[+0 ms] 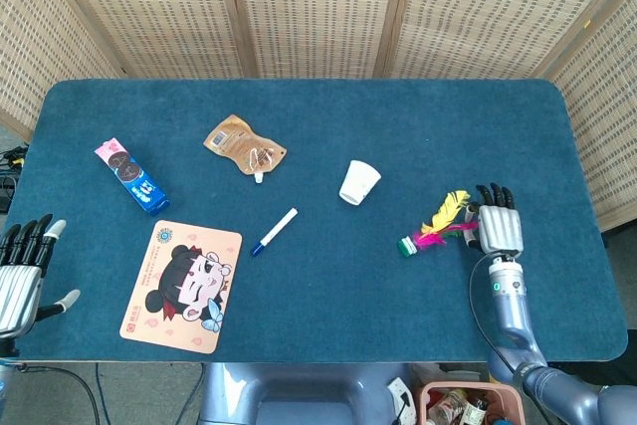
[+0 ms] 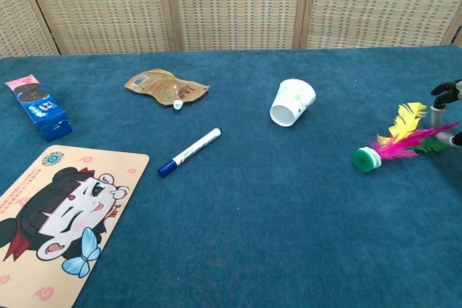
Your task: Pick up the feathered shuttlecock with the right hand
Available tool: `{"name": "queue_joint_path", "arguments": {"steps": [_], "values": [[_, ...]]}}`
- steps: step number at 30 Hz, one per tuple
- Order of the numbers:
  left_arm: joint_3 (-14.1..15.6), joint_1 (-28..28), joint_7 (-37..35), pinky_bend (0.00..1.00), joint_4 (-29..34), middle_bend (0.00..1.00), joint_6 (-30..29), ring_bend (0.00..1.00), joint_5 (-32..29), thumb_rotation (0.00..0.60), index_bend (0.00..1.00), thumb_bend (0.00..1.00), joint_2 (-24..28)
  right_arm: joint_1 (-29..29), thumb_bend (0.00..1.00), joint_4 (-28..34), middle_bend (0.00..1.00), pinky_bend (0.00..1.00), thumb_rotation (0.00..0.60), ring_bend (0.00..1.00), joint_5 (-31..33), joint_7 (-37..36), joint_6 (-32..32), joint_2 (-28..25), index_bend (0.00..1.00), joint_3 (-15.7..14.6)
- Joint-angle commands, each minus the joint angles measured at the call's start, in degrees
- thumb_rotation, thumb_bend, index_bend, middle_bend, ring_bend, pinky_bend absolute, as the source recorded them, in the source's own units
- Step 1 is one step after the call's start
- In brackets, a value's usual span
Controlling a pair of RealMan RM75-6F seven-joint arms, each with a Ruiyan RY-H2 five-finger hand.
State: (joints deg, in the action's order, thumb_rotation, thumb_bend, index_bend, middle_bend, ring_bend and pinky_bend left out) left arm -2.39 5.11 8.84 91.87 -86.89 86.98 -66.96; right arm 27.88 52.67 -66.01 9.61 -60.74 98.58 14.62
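The feathered shuttlecock with pink and yellow feathers lies on the blue surface. The right robot hand, fingers apart, touches its feathers. It looks light and soft; grab near the green base.

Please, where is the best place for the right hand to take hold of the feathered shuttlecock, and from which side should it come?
Probably at the feather stems. The feathered shuttlecock lies on its side, green base pointing left, feathers fanning toward the right hand, which sits beside those feather tips. Closing from the right seems easiest.
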Motion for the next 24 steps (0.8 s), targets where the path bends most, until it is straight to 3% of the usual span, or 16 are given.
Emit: {"name": "queue_joint_path", "arguments": {"steps": [1, 15, 24], "values": [[0.0, -0.01, 0.0, 0.0, 0.02, 0.0, -0.02, 0.0, -0.01, 0.6, 0.0, 0.15, 0.02, 0.03, 0.4, -0.01, 0.13, 0.05, 0.6, 0.0, 0.16, 0.25, 0.11, 0.08, 0.54, -0.01], [0.05, 0.01, -0.22, 0.0, 0.02, 0.0, 0.02, 0.0, 0.11, 0.6, 0.0, 0.15, 0.09, 0.41, 0.43, -0.26, 0.16, 0.05, 0.6, 0.0, 1.11, 0.71, 0.88, -0.15, 0.58, 0.49], [0.07, 0.01, -0.26, 0.0, 0.12, 0.0, -0.14, 0.0, 0.33, 0.6, 0.0, 0.15, 0.17, 0.42, 0.43, 3.75, 0.16, 0.05, 0.6, 0.0, 0.13, 2.07, -1.6, -2.3, 0.58, 0.92]]}}
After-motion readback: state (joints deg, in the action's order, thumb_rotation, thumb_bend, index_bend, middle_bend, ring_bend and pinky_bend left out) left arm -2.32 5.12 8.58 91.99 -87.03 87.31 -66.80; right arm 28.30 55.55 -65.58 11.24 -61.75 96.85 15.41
